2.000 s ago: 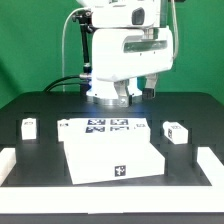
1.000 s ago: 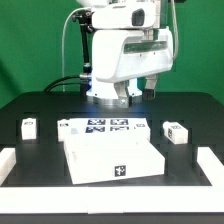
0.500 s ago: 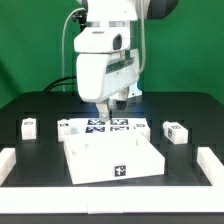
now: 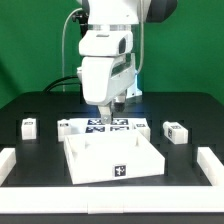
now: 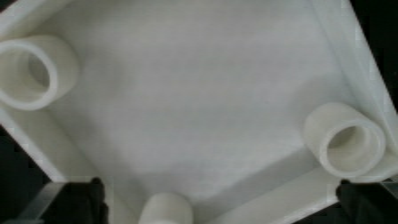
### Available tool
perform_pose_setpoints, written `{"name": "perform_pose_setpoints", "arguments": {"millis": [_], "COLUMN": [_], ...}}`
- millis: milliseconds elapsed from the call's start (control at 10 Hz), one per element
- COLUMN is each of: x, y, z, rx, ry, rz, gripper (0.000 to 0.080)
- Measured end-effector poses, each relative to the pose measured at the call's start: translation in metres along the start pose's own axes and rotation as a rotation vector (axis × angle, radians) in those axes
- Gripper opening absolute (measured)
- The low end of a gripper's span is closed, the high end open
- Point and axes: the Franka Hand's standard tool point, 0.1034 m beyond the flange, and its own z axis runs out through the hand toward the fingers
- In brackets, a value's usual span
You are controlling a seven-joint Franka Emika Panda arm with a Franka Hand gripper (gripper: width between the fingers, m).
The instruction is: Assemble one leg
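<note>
Four legs, small white blocks with black-and-white tags, lie on the black table: one (image 4: 29, 127) at the exterior view's left, one (image 4: 176, 132) at its right, and two behind the panel near the marker board. The large white square panel (image 4: 112, 160) lies in the middle, and my gripper (image 4: 104, 118) hangs low over its far edge. In the wrist view the panel (image 5: 187, 100) fills the picture, with round sockets (image 5: 36, 72) at its corners. My gripper (image 5: 214, 205) is open, with one dark finger (image 5: 63, 200) at each side and the panel's surface between them. No leg shows in the wrist view.
The marker board (image 4: 122, 126) lies just behind the panel, under the arm. White L-shaped blocks sit at the table's front corners, one at the exterior view's left (image 4: 8, 163) and one at its right (image 4: 208, 160).
The arm has turned at the wrist and come down from above the marker board to the panel's far edge. The panel's far edge has not shifted. The legs have not moved.
</note>
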Motion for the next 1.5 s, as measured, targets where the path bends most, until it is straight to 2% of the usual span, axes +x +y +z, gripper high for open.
{"name": "perform_pose_setpoints", "arguments": {"millis": [100, 300, 500, 900, 1000, 1100, 1300, 1500], "x": [-0.004, -0.033, -0.029, -0.032, -0.032, -0.035, -0.037, -0.040], "y": [-0.002, -0.031, -0.054, -0.056, -0.059, -0.068, -0.078, -0.079], "z": [0.002, 0.022, 0.038, 0.040, 0.044, 0.058, 0.073, 0.076], "rx": [0.002, 0.025, 0.000, 0.001, 0.010, 0.044, 0.066, 0.082], "ry": [0.001, 0.007, -0.012, -0.012, -0.012, -0.009, 0.000, -0.002], "rz": [-0.037, -0.250, -0.472, -0.465, -0.472, -0.476, -0.492, -0.484], "gripper": [0.0650, 0.0650, 0.0650, 0.0650, 0.0650, 0.0650, 0.0650, 0.0650]}}
